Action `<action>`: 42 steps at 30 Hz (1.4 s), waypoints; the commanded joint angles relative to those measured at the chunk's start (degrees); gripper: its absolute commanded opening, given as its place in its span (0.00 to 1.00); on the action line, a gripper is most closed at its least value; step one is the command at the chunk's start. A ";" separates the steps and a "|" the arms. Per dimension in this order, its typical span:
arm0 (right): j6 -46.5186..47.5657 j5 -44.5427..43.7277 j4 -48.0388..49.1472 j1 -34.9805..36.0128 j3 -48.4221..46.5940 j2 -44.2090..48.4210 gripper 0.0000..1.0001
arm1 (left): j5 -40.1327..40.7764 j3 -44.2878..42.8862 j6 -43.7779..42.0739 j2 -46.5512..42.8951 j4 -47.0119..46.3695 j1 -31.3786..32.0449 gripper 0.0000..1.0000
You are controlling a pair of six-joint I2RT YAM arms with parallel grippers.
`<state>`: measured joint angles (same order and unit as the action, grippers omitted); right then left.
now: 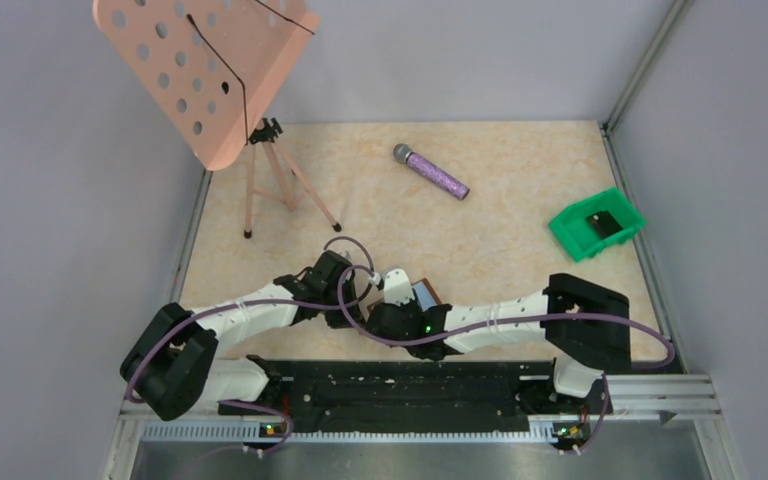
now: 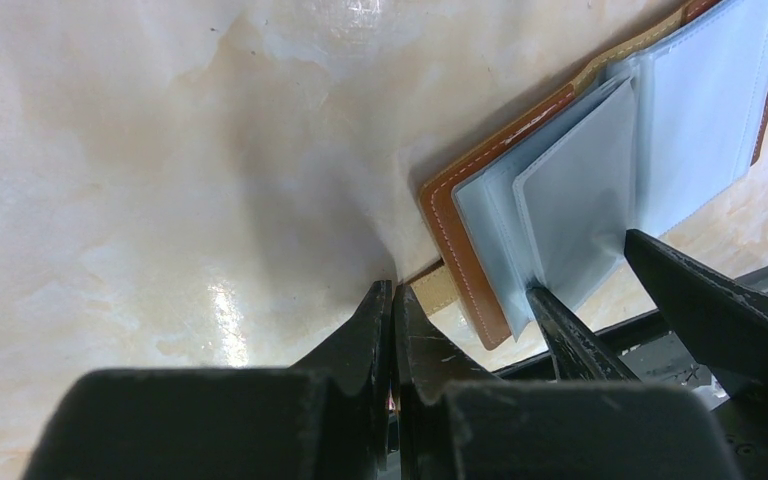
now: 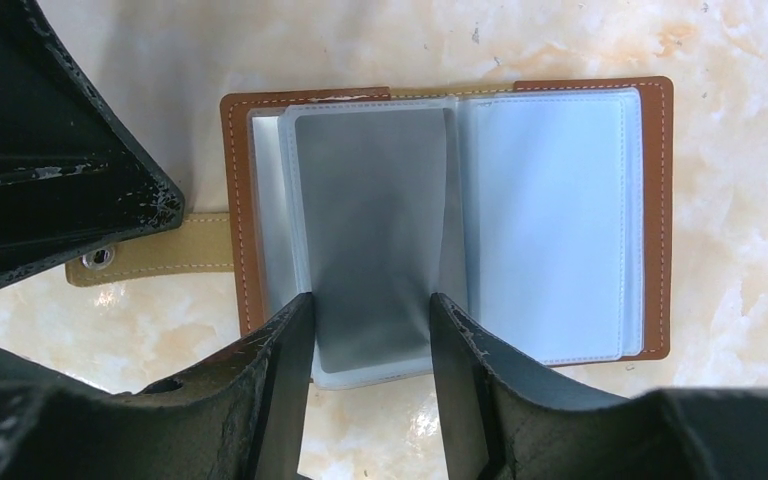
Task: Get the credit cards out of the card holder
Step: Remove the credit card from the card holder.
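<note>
Grey walls enclose a pale marbled counter. At far left, towards the back, stands a pink perforated music stand.

Near the front edge, at centre, both arms meet over the card holder. It lies open and flat on the counter, with brown leather outside and grey-blue clear sleeves inside.

The left jaws are pressed together. Their tip rests on the holder's tan snap strap, which sticks out at its left side. They seem to pin the strap down rather than pinch it.

Just to the right, a middle sleeve is partly lifted like a page, with a grey card showing through it. The right jaws stand apart, one finger at each side of that sleeve's near edge. I cannot tell whether they press on it.

Farther back lies a purple glitter microphone, and at far right sits a green bin.

The holder looks light and floppy, so it would likely slide or lift if a card were pulled while nothing anchored it. The sleeves appear thin, soft and slick, and apt to buckle under a squeeze. The card should be stiff and smooth. The best hold is probably on the card's own edge at the sleeve's mouth, gripped across its flat faces. Which side that mouth opens on is not clear.
</note>
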<state>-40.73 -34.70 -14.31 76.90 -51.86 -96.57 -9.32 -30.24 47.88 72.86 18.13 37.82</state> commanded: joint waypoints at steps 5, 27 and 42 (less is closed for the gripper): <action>-1.19 -1.49 -0.46 0.68 0.70 4.22 0.45 | 1.30 0.35 -0.54 -0.79 0.23 -0.11 0.05; -4.58 -5.77 -5.30 -1.45 6.09 14.09 0.45 | 1.31 -0.21 -0.57 -1.19 0.75 -0.12 0.05; -0.52 7.32 4.00 -11.50 16.18 29.52 0.47 | 3.79 -9.08 -2.04 -1.32 5.51 -0.12 0.15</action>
<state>-44.14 -33.91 -16.91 68.25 -37.08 -71.07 -7.66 -34.63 46.89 72.88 22.20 37.82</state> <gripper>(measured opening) 0.464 0.124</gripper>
